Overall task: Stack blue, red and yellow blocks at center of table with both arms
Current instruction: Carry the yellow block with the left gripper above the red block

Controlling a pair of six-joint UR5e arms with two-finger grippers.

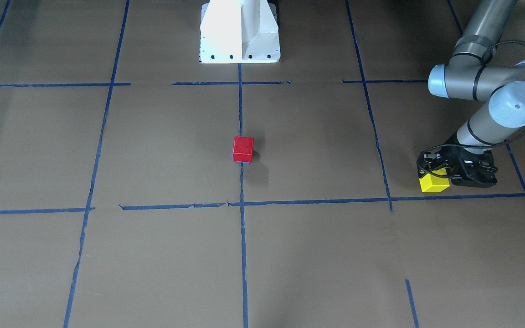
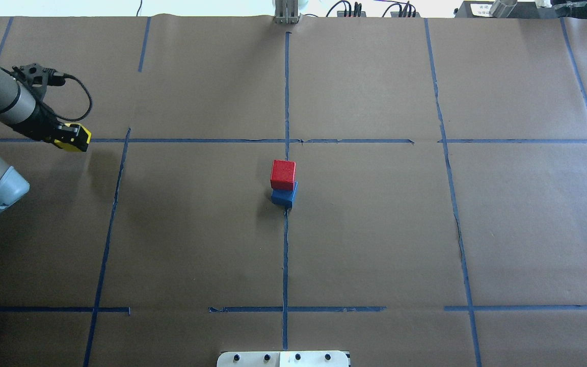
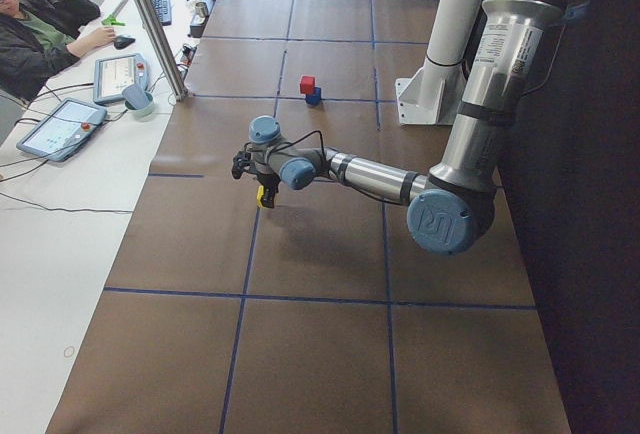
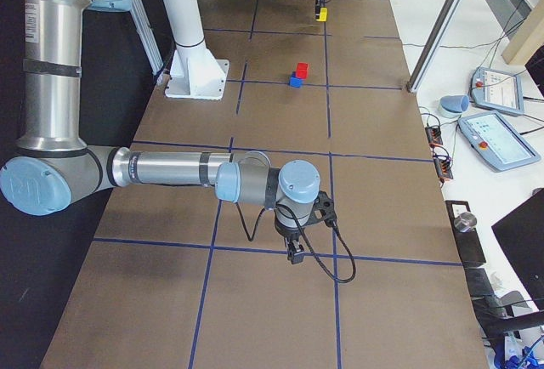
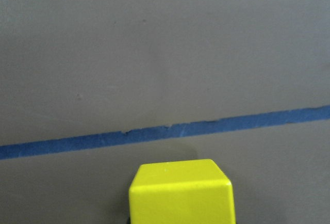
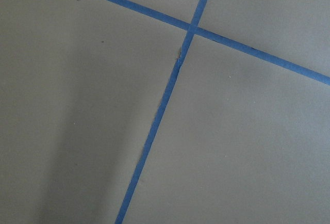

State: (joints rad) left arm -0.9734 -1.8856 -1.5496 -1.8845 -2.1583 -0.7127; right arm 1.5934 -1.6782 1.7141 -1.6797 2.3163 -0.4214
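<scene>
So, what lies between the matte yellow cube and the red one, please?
Overhead, from yellow cube to red cube: only brown table crossed by blue tape.

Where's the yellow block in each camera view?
Front-facing: yellow block far right, mid-height.
Overhead: yellow block far left, upper third.
Exterior left: yellow block left of centre.
Exterior right: yellow block top, right of centre.
Left wrist: yellow block bottom centre.
Right wrist: not in it.
Landmark: central red block.
</scene>
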